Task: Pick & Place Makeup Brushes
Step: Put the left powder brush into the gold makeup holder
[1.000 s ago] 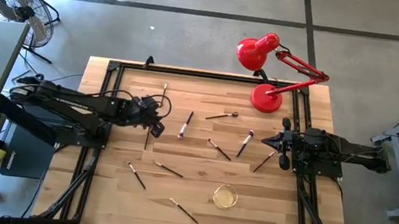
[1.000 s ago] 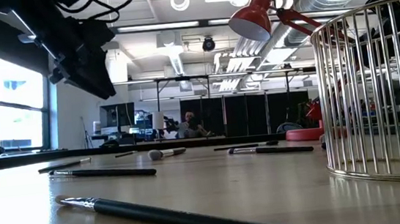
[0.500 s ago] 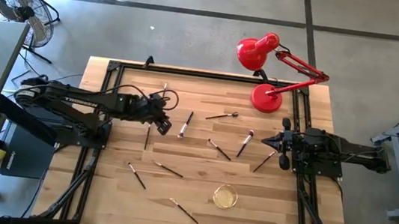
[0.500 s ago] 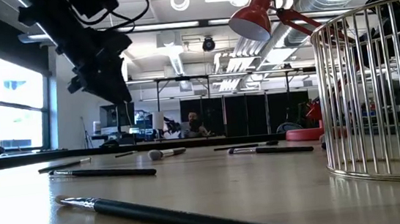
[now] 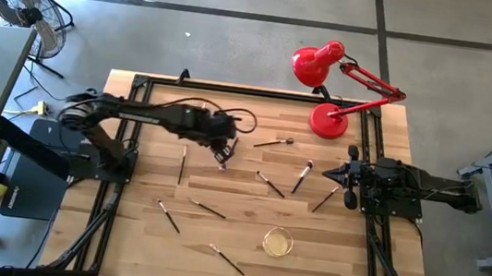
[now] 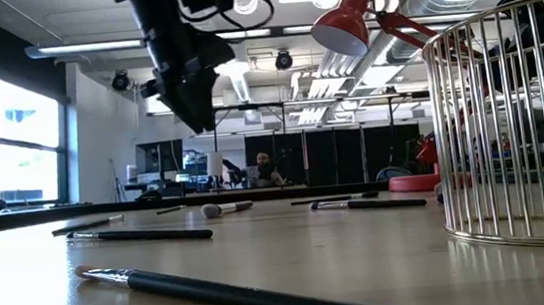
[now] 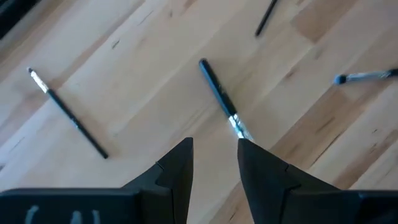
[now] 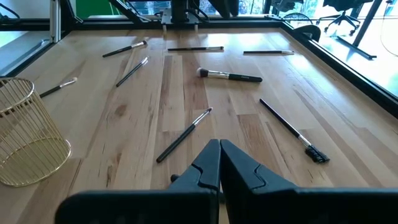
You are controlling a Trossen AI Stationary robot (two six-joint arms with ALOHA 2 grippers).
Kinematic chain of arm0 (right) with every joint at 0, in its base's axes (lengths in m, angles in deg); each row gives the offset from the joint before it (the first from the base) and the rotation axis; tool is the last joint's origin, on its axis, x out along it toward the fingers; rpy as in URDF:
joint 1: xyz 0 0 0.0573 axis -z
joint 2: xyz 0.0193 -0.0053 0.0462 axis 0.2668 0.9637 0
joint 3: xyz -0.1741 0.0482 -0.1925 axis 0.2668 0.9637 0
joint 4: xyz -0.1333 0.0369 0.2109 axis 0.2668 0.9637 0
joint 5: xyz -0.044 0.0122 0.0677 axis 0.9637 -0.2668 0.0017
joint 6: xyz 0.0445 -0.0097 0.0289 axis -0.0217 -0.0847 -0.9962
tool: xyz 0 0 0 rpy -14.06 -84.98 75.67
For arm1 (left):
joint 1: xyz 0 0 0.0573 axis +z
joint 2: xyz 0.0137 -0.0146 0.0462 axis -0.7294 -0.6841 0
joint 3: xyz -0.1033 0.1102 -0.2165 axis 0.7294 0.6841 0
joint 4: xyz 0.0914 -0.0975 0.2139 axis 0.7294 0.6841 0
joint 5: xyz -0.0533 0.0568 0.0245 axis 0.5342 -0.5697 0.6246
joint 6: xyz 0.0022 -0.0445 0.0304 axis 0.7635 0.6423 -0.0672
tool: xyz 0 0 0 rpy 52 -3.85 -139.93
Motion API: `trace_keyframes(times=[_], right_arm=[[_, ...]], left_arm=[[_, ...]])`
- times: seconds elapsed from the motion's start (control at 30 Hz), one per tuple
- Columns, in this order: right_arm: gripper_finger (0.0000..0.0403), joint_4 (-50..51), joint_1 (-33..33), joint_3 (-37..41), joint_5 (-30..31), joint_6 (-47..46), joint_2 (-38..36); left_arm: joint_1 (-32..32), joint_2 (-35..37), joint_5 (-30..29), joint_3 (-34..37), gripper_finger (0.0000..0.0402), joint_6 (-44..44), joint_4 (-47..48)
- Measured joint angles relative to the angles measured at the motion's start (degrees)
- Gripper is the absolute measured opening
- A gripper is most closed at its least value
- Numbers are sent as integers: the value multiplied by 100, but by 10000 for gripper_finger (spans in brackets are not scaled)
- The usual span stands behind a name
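Several makeup brushes lie flat and scattered on the wooden table (image 5: 244,240). My left gripper (image 5: 222,149) hangs open above the table's middle, well clear of it in the low view (image 6: 192,100). In the left wrist view (image 7: 214,149) a dark-handled brush with a silvery ferrule (image 7: 219,96) lies just beyond the fingertips, untouched. Another dark brush (image 7: 68,115) lies to one side of it. My right gripper (image 5: 349,176) waits shut at the table's right edge, with nothing between its fingers (image 8: 219,155).
A gold wire basket (image 5: 278,243) stands near the front edge, right of centre. A red desk lamp (image 5: 330,92) stands at the far right corner. More brushes lie before the right gripper (image 8: 183,134) and near the front (image 5: 227,259). Black frame rails (image 5: 125,143) line the table's sides.
My left gripper has swung from the table's left side toward the right and a little toward the far edge. It has kept its height and tipped further downward while staying open. The brushes have not moved.
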Motion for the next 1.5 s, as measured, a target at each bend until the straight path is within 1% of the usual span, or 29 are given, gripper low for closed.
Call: trace_keyframes(times=[0.03,0.1,0.23,0.33,0.4,0.47,0.53,0.67,0.9,1.03,1.1,1.3,1.5], right_arm=[[0,0,0,-1,0,0,0],[0,0,1,0,-2,0,0],[0,0,0,0,0,0,0],[0,0,1,-1,0,0,0],[0,1,0,-1,0,0,1],[0,2,0,0,0,0,0],[0,2,1,0,-1,0,2],[0,1,0,-1,-2,0,4],[0,2,1,0,-1,0,6],[0,1,1,-1,0,0,2],[0,2,0,-2,0,0,2],[0,1,1,0,0,0,2],[0,2,2,0,0,0,2]], left_arm=[[12,-126,43,-148,122,-32,169],[100,-396,116,-412,122,-123,175],[226,-826,530,-660,122,-161,199],[306,-1008,812,-677,122,-239,206],[333,-1204,938,-686,122,-241,-29],[351,-1307,1012,-653,122,-237,59],[363,-1406,1142,-685,124,-237,-205],[363,-1610,1251,-660,141,-236,-366],[363,-1639,1198,-669,202,-122,-434],[365,-1639,986,-669,237,304,-340],[364,-1639,984,-669,248,547,-286],[363,-1639,1268,-669,254,816,-223],[360,-1639,1281,-658,254,902,-157]])
